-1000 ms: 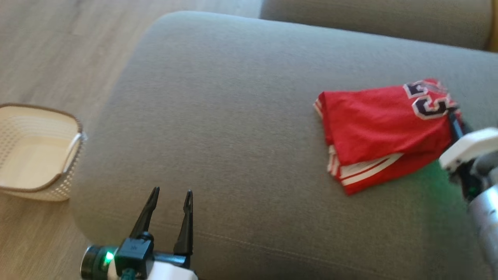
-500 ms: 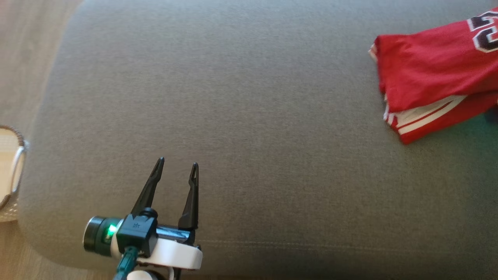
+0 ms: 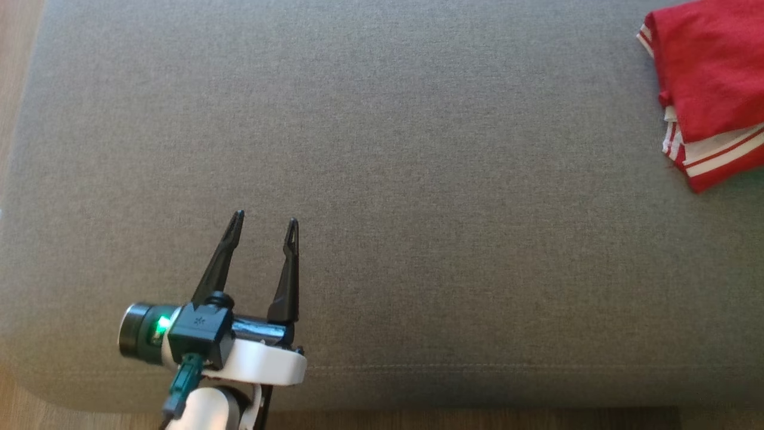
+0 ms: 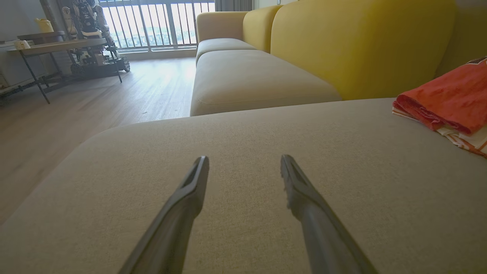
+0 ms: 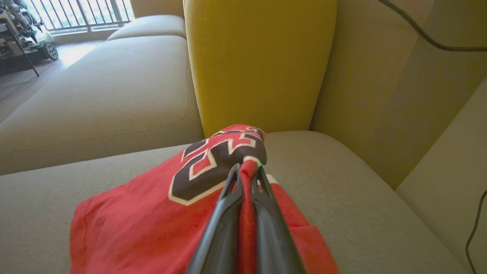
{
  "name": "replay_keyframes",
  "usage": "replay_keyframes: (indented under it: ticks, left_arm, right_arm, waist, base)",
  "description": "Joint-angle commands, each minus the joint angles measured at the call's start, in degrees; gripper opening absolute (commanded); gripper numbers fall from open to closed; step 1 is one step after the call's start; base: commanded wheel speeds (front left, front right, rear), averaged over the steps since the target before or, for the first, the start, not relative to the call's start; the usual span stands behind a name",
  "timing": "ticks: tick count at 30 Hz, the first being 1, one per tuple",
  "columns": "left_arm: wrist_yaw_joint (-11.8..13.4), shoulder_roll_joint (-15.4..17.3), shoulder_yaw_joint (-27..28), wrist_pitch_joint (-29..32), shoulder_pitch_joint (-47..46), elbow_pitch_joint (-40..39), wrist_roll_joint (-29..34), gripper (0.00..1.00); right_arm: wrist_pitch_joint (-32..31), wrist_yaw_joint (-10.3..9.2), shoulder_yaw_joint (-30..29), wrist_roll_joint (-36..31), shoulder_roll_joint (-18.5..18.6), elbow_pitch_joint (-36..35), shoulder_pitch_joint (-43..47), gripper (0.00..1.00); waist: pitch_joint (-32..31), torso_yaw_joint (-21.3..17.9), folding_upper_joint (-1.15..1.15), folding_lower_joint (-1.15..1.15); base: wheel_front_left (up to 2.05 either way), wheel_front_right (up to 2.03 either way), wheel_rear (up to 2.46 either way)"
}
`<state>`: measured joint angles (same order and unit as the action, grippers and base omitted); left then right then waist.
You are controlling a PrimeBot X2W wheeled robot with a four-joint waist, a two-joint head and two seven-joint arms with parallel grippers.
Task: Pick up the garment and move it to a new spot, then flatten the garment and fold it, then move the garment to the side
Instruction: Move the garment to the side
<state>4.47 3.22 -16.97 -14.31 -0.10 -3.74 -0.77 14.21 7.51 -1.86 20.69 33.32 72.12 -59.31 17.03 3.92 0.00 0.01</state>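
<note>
The garment (image 3: 707, 95) is a folded red jersey with white-striped trim, lying at the far right of the grey sofa cushion (image 3: 418, 179). In the left wrist view the garment (image 4: 449, 99) lies at the right edge. In the right wrist view the garment (image 5: 152, 205) shows black numbers edged in white, and my right gripper (image 5: 247, 171) is shut on a pinched fold of its red cloth. My left gripper (image 3: 264, 223) hovers open over the cushion's front left, far from the garment, with nothing between its fingers (image 4: 190, 190).
The cushion's front edge (image 3: 477, 388) runs along the bottom with wooden floor (image 3: 477, 418) below it. Yellow backrest cushions (image 5: 258, 61) stand behind the seat. A table with equipment (image 4: 76, 42) stands far off on the floor. A dark cable (image 5: 422, 34) hangs at the right.
The head camera has swung down and right, my right gripper has pulled the garment toward the upper right edge, and the basket and right arm left the picture. Both grippers keep their states.
</note>
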Motion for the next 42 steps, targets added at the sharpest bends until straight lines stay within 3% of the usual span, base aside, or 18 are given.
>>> replay_keyframes:
  ticks: [1,2,3,7,8,11,12,16,20,24,33,38,42]
  left_arm:
    - [-0.1,-0.1,2.1,-0.7,-1.7,-2.1,-0.4,1.00]
    - [-0.3,-0.1,2.0,-0.7,-1.8,-1.9,-0.4,1.00]
    - [-0.5,-0.1,1.9,-0.7,-1.8,-1.6,-0.5,1.00]
    - [-0.8,-0.1,1.8,-0.7,-1.8,-0.9,-0.4,1.00]
    - [-0.8,-0.1,1.9,-0.7,-1.7,-0.7,-0.3,1.00]
    - [-0.6,-0.1,2.3,-0.7,-1.1,-0.5,-0.3,1.00]
    - [-0.6,-0.1,2.3,-0.7,-1.1,-0.5,-0.3,1.00]
    - [-0.1,-0.1,3.2,-0.7,0.4,-0.7,-0.5,1.00]
    - [0.1,-0.2,3.5,-0.7,1.6,-1.0,-0.5,1.00]
    - [0.8,-0.2,4.2,-0.7,2.6,-1.4,-1.4,1.00]
    - [3.3,-0.3,5.4,-0.7,5.5,-1.1,-7.1,1.00]
    - [4.6,-0.3,5.5,-0.7,6.7,-1.2,-8.1,1.00]
    - [4.3,-0.3,5.6,-0.7,7.5,-2.1,-6.6,1.00]
  right_arm:
    - [0.7,-0.02,-0.1,-2.0,1.8,-1.0,-1.0,0.35]
    - [0.7,-0.02,-1.1,-2.7,2.0,-0.8,-1.1,0.82]
    - [0.8,-0.02,-1.9,-3.9,2.5,-1.1,-1.1,1.00]
    - [0.8,-0.02,-5.7,-10.2,3.3,-4.2,0.4,1.00]
    - [0.8,-0.02,-9.0,-15.5,2.9,-7.6,2.4,1.00]
    - [0.8,-0.02,-13.7,-22.0,-2.2,-13.6,6.3,1.00]
    - [0.8,-0.02,-13.7,-22.0,-2.2,-13.6,6.3,1.00]
    - [0.8,-0.02,-16.9,-28.5,-12.8,-22.0,13.2,1.00]
    - [0.8,-0.02,-16.5,-30.9,-22.6,-29.0,20.7,1.00]
    - [0.8,-0.02,-14.0,-29.3,-28.4,-36.5,28.2,1.00]
    - [0.8,-0.02,-4.7,-17.5,-30.4,-55.1,45.0,1.00]
    - [0.8,-0.02,-2.2,-15.2,-30.4,-66.4,53.7,1.00]
    - [0.8,-0.02,-1.6,-14.4,-30.4,-71.1,59.2,1.00]
  waist:
    - [0.2,0.2,0.00,-0.01]
    - [0.2,0.2,0.00,-0.01]
    - [0.1,0.2,0.00,-0.01]
    - [-0.6,0.3,0.00,-0.01]
    - [-1.3,0.3,0.00,-0.01]
    - [-2.7,-0.1,0.00,-0.01]
    - [-2.7,-0.1,0.00,-0.01]
    - [-5.2,-1.2,0.00,-0.01]
    - [-7.6,-2.0,0.00,-0.01]
    - [-9.9,-2.5,0.00,-0.01]
    - [-14.8,-3.5,0.00,-0.01]
    - [-16.6,-3.3,0.00,-0.01]
    - [-17.4,-3.0,0.00,-0.01]
  base:
    - [0.00,0.00,0.00]
    - [0.00,0.00,0.00]
    - [0.00,0.00,0.00]
    - [0.00,0.00,0.00]
    - [0.00,0.00,0.00]
    - [0.00,0.00,0.00]
    - [0.00,0.00,0.00]
    - [0.00,0.00,0.00]
    - [0.00,0.00,0.00]
    - [0.00,0.00,0.00]
    - [0.00,0.00,0.00]
    - [0.00,0.00,0.00]
    - [0.00,0.00,0.00]
